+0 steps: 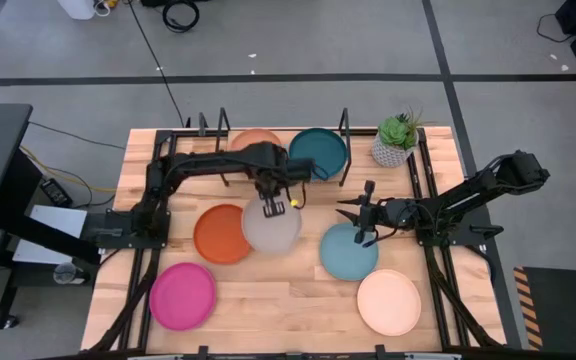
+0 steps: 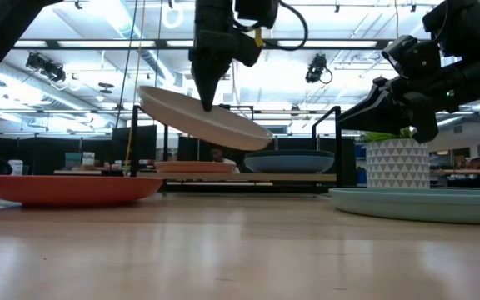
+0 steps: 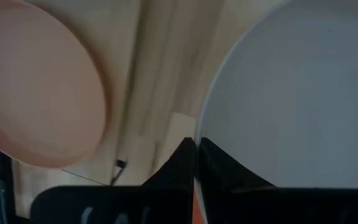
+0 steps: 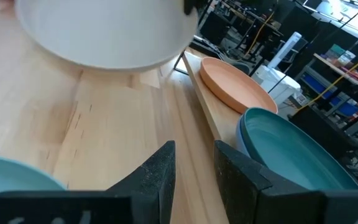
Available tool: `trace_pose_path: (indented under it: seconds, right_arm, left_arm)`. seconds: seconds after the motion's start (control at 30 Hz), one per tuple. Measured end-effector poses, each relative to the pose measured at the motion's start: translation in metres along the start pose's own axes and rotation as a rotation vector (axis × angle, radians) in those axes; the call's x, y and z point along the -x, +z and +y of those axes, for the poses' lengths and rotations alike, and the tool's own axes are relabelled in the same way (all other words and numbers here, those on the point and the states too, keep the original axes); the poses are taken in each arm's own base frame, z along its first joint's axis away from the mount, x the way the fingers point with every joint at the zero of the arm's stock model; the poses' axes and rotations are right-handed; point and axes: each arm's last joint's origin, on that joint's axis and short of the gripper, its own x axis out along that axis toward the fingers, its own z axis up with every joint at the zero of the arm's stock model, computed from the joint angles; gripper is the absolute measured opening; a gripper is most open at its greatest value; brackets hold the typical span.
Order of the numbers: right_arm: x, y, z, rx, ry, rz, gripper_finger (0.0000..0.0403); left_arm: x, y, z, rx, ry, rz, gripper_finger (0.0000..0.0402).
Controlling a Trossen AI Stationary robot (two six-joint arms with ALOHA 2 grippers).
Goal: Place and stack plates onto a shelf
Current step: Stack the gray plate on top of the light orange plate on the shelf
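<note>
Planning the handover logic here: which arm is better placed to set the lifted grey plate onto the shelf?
Left. Its pincer is shut on the grey plate, held tilted above the table near the shelf. The right pincer hangs open and empty above the light blue plate.

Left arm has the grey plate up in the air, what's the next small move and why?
Probably carry the grey plate toward the shelf: the left gripper pinches its rim, it hangs tilted above the table, and the salmon plate there could take it.

two plates (image 1: 317, 151) are set side by side on the shelf (image 1: 353, 178) at the counter's (image 1: 288, 310) back; four more are spread before it.
</note>
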Motion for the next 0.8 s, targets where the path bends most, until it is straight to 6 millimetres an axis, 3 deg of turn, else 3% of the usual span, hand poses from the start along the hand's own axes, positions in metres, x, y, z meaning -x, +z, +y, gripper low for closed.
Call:
trace_pose_path:
  seconds: [0.33,0.8]
  right_arm:
    - [0.002,0.001,0.004,-0.004,0.021,-0.008,0.0115]
    - [0.003,0.001,0.006,0.002,0.032,-0.002,0.0115]
  left_arm:
    - [-0.010,0.009,0.065,0.039,-0.020,-0.071,0.0015]
    - [-0.025,-0.011,0.174,0.292,-0.045,-0.099,0.0015]
